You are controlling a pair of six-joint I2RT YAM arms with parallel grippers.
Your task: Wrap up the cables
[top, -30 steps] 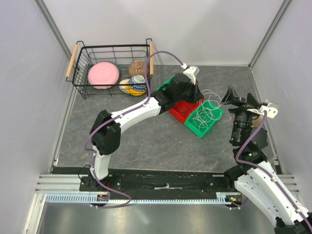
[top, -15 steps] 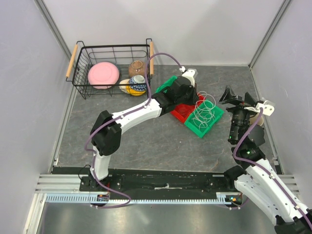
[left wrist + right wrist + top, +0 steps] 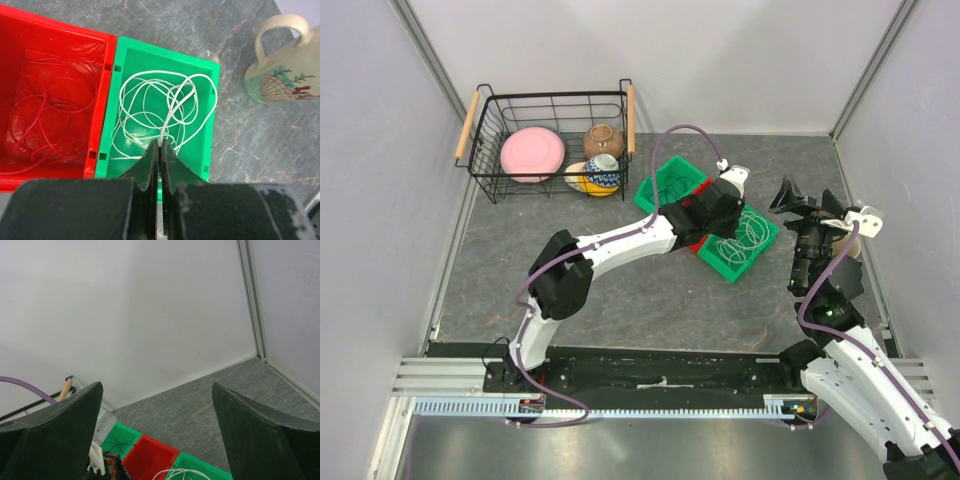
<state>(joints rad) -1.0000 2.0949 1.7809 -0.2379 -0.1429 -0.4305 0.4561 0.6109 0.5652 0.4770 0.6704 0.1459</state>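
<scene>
My left gripper (image 3: 161,146) is shut on a strand of the white cable (image 3: 150,112), whose loose loops lie in the green bin (image 3: 205,140). In the top view the left gripper (image 3: 728,222) hangs over that green bin (image 3: 745,255). Beside it a red bin (image 3: 107,60) holds a red cable (image 3: 47,117). A second green bin (image 3: 668,183) at the back holds a thin dark blue cable (image 3: 111,445). My right gripper (image 3: 805,200) is open wide and empty, raised to the right of the bins; it also shows in the right wrist view (image 3: 155,390).
A cream mug (image 3: 282,67) with a painted design stands on the grey table right of the green bin. A black wire basket (image 3: 550,140) at the back left holds a pink plate and bowls. White walls close in the sides and back.
My left arm has swung right and down, bringing the white cable's loops into the green bin and uncovering the back green bin. The right arm has barely moved.
</scene>
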